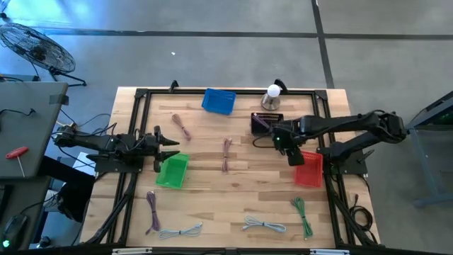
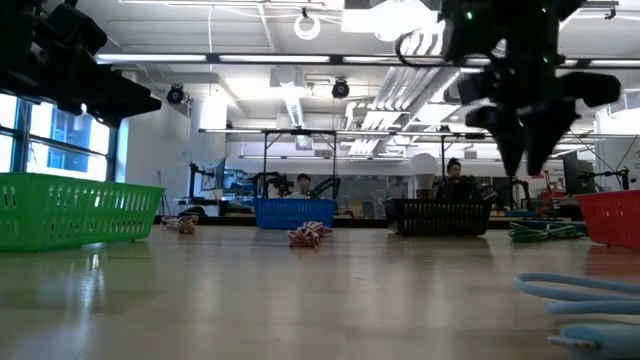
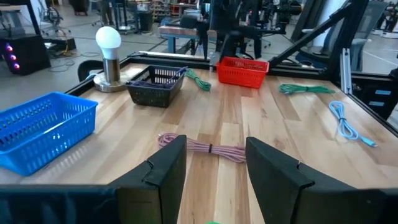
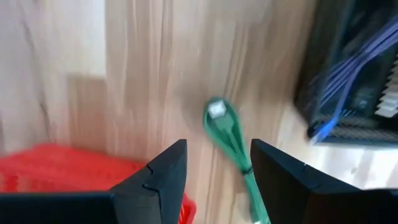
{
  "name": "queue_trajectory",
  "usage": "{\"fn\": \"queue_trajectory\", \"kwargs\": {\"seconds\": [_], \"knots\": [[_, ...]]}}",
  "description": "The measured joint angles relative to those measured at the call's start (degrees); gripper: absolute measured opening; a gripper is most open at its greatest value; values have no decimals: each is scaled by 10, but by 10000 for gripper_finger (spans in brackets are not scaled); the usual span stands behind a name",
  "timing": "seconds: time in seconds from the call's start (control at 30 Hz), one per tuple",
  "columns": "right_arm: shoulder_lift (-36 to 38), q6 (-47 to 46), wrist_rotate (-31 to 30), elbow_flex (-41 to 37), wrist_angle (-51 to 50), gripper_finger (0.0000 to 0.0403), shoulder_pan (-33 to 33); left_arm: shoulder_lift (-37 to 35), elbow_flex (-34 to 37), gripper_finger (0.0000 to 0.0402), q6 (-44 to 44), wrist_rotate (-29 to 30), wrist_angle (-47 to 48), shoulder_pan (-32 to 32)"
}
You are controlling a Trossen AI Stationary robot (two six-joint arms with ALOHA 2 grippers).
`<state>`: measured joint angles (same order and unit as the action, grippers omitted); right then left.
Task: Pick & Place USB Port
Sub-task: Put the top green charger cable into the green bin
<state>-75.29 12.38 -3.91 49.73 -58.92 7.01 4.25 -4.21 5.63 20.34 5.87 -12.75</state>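
Okay, near edge first: two light blue cables and lie nearer than the red basket, to its left. A purple cable lies further left of it, and a green cable sits almost straight in front of it. The green basket sits level with the red basket, well to its left across the table. The left gripper hangs just above the green basket's far rim, fingers spread and holding nothing. A pink cable lies about midway between the green and red baskets. The right gripper hovers off the table just beyond the red basket's far left corner, pointing down, with its fingers apart and nothing gripped. The task's thing, a second green USB cable, lies on the wood under that gripper in the gap between its fingers, between the red basket and the black basket. I can't tell contact; it looks untouched. The black basket is beyond the red one, slightly left, with blue-purple cables inside. Another pink cable lies far left of the red basket, about as far back as the black one. Farthest back are a blue basket and a bulb lamp, both beyond the red basket and left of it.
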Motion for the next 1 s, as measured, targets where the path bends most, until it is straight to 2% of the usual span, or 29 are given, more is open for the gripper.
{"fn": "queue_trajectory", "kwargs": {"seconds": [0.3, 0.8, 1.0], "knots": [[-2, 11, -1, -79, 81, 169, 1, 0, 2, 162, -11, 8, -18, 0], [-95, -3, -21, -78, 111, 169, 1, 0, 3, 162, -9, 14, -22, 0], [-106, -4, -33, -78, 129, 169, 1, 0, 3, 162, -9, 14, -22, 0]]}}
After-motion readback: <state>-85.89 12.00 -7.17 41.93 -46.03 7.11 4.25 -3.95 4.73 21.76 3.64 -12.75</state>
